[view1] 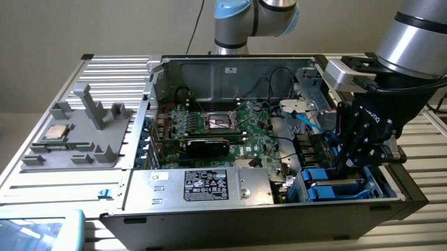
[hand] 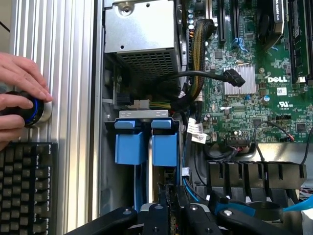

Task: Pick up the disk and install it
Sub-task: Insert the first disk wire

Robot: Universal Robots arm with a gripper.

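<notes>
hovering low in the computer case (view1: 231, 222) at the exterior view's right, the gripper (view1: 347, 166) holds its fingers narrow right over the disk (view1: 334, 184), which lies down inside that case already; picking up looks done, full seating cannot be judged.

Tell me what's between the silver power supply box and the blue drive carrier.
Wrist view: a dark gap with black cables and a white connector lies between the power supply box and the blue drive carrier; the two stand apart.
</notes>
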